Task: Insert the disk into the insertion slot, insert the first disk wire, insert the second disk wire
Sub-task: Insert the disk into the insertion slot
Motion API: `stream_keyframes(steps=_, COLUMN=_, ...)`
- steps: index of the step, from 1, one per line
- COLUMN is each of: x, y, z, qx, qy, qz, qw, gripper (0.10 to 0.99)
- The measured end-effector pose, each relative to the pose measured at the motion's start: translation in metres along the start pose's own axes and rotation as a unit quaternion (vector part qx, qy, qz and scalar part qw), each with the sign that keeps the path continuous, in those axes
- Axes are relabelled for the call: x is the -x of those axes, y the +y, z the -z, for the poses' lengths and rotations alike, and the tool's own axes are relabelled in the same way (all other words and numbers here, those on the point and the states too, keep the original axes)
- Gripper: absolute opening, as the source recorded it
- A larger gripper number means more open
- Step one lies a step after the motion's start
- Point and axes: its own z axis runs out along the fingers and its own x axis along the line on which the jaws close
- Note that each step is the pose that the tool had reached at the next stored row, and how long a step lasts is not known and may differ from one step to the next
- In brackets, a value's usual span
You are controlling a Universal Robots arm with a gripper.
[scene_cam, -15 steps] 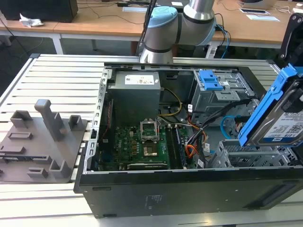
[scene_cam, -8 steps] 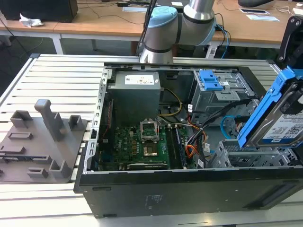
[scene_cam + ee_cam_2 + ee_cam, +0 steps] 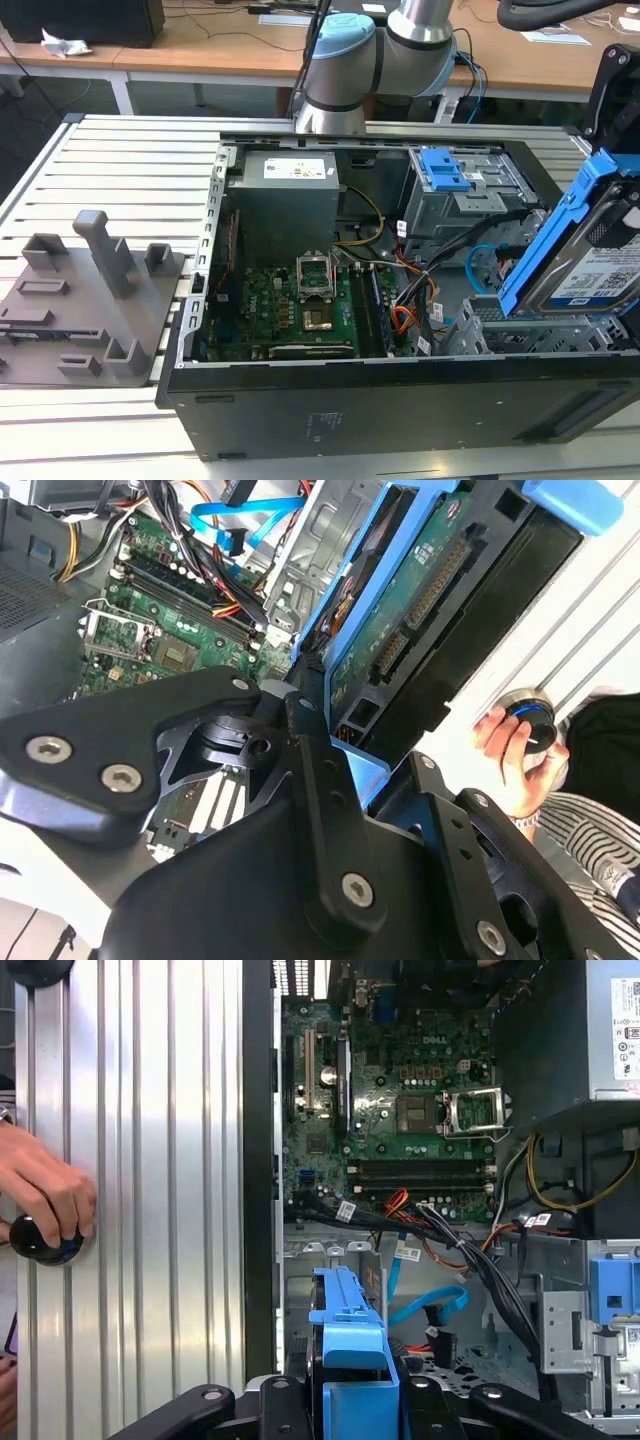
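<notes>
Gripping the disk [image 3: 595,262] by its bright blue caddy, the gripper [image 3: 355,1392] is clamped on the frame. In both wrist views the black fingers [image 3: 310,780] press on the blue plastic from either side.

In the exterior view the disk hangs at about three o'clock, steeply tilted, with its labelled face toward the camera. It sits above the rim of the open computer case [image 3: 400,400]. The insertion slot [image 3: 520,335], a low bay of grey perforated metal, lies at roughly seven o'clock from the disk, just beside the caddy's lower end. We cannot tell whether the two touch. Nothing sits in the bay. The taller cage with the blue latch [image 3: 445,170] stands at about eleven o'clock from the slot, and the motherboard [image 3: 300,300] at nine o'clock.

We judge that the first step is in hand: the disk is carried but not seated, and neither wire step is done. A blue flat cable [image 3: 430,1308] and a bundle of dark leads [image 3: 500,1280] lie loose in the case near the bay.

As we read it, the move calls for levelling the disk out of its tilt and squaring it to the bay's opening. It also means keeping the loose cable from getting trapped beneath — tight work, given how crowded that corner looks.

A person's hand [image 3: 45,1195] rests on a round black knob [image 3: 40,1242] on the ribbed aluminium table [image 3: 150,1160], outside the case.
</notes>
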Motion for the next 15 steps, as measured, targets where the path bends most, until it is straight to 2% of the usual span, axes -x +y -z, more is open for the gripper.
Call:
stream_keyframes(steps=3, x=0.0085, y=0.0002, z=0.0001, qx=0.0, qy=0.0001, qz=0.0, qw=1.0, gripper=0.365)
stream_keyframes(steps=5, x=0.01, y=0.0002, z=-0.0008, qx=0.0, qy=0.0, qz=0.0, qw=1.0, gripper=0.365)
stream_keyframes(steps=11, x=0.0103, y=0.0018, z=-0.0142, qx=0.0, qy=-0.0002, qz=0.0, qw=1.0, gripper=0.365)
stream_keyframes(steps=15, x=0.0139, y=0.0015, z=-0.0219, qx=0.0, qy=-0.0001, qz=0.0, qw=1.0, gripper=0.365)
